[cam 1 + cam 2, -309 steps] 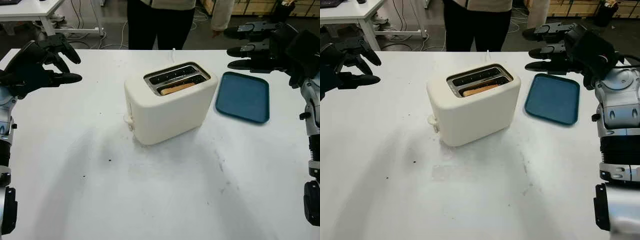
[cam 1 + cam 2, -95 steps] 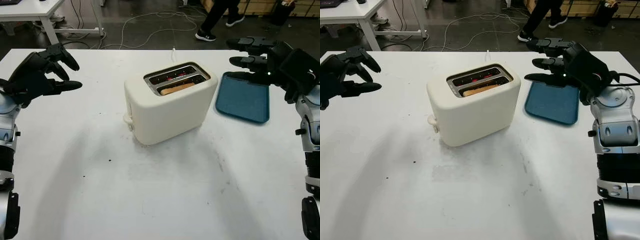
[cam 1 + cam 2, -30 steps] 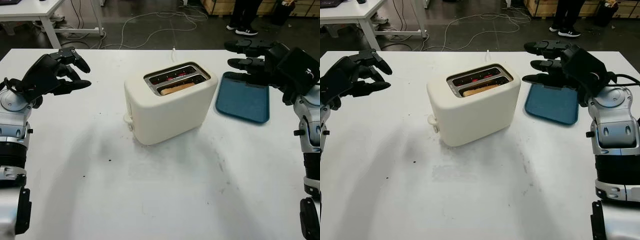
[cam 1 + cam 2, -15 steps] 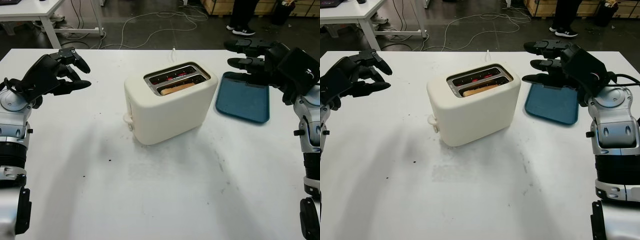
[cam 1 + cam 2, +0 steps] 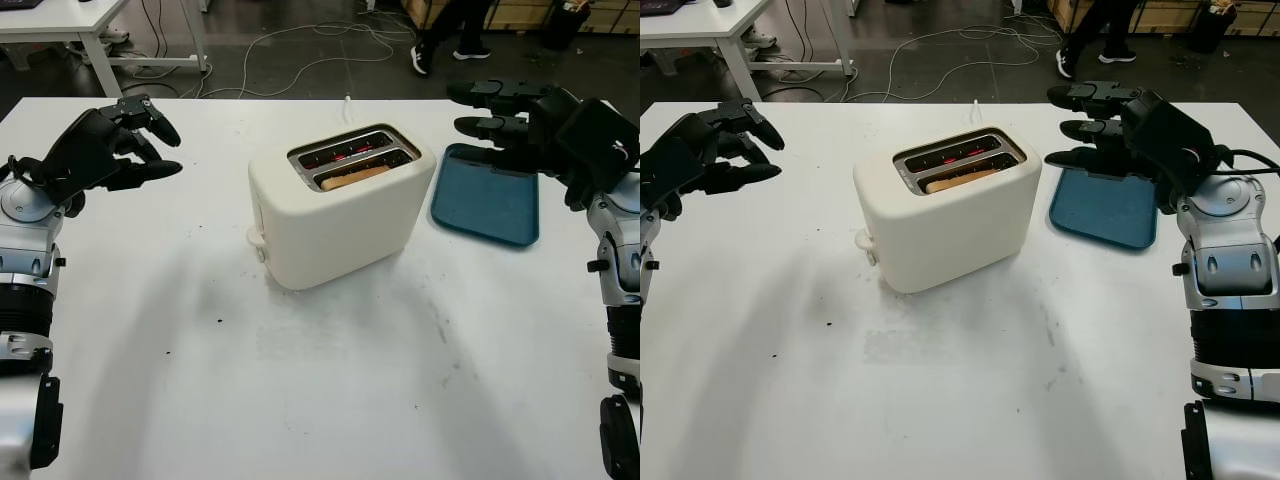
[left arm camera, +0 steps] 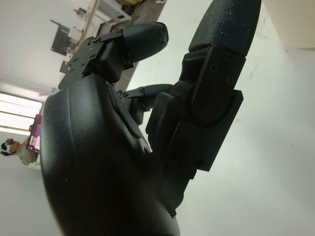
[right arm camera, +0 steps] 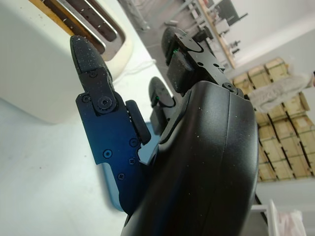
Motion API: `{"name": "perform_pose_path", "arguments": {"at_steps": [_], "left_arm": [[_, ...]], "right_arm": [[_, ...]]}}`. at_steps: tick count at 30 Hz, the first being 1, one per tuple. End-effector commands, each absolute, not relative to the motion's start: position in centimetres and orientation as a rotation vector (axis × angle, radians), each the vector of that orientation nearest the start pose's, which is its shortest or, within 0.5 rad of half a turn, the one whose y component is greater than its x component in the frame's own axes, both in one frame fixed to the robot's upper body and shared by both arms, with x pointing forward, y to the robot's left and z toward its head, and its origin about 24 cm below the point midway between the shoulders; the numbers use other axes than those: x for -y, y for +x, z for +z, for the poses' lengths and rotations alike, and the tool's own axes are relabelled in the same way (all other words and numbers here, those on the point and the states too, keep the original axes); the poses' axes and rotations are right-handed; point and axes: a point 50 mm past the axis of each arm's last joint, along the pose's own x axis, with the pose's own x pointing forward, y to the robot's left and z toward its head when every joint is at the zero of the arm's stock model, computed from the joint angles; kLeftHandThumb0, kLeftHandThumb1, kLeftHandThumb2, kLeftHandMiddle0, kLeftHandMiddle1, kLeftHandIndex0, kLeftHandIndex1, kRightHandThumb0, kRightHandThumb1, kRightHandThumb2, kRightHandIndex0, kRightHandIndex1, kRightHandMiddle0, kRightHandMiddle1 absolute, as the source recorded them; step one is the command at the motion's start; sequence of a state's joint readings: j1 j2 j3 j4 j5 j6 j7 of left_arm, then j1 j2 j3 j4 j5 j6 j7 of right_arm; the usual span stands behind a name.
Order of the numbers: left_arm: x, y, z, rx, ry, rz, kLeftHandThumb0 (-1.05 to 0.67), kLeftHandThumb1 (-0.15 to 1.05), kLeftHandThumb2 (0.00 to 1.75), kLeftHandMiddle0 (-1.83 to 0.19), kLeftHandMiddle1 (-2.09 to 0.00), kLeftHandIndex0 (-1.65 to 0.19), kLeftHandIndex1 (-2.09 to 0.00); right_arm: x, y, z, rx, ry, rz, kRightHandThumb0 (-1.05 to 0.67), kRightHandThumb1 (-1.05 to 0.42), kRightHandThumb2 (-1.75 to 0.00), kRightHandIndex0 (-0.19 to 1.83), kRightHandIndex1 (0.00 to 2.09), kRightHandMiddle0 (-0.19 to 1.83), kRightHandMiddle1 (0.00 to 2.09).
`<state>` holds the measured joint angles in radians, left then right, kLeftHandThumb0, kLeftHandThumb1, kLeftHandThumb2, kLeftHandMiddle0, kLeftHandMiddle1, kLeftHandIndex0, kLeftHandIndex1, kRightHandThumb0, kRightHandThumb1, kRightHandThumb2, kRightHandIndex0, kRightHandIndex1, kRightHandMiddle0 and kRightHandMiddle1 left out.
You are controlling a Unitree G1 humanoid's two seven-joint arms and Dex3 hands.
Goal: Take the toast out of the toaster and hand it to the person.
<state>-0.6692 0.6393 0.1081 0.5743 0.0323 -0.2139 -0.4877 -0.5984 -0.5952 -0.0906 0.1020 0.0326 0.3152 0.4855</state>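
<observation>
Nothing on your counter (image 5: 320, 380) has moved; behind it, a person's legs (image 5: 440, 40) have moved. Your toaster (image 5: 335, 215) stands mid-counter, its toast (image 5: 352, 178) lying lengthwise in the near slot, edge up. Your nearly closed left hand (image 5: 100, 150) and open right hand (image 5: 520, 125) hover on either side, well apart from the toast.

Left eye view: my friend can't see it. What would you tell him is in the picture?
A cream toaster stands mid-table with toast in its near slot. A nearly closed left robot hand hovers at one side, an open right robot hand over a blue tray at the other.
</observation>
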Motion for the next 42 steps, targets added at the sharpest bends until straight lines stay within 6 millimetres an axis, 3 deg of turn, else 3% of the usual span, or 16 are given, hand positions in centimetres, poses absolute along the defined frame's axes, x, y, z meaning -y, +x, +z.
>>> {"name": "perform_pose_path", "arguments": {"at_steps": [1, 42], "left_arm": [[-27.23, 35.06, 19.10, 0.228, 0.629, -0.232, -1.05, 0.86, 0.00, -0.32, -1.63, -0.32, -1.55], [-27.36, 34.93, 19.07, 0.223, 0.630, -0.228, -1.05, 0.87, 0.00, -0.31, -1.64, -0.32, -1.57]], "right_arm": [[23.38, 33.60, 21.14, 0.137, -0.525, 0.279, -0.56, -0.78, 0.00, 0.47, 0.12, 0.51, 0.00], [23.19, 33.63, 21.23, 0.131, -0.523, 0.277, -0.54, -0.77, 0.00, 0.43, 0.21, 0.50, 0.01]]}}
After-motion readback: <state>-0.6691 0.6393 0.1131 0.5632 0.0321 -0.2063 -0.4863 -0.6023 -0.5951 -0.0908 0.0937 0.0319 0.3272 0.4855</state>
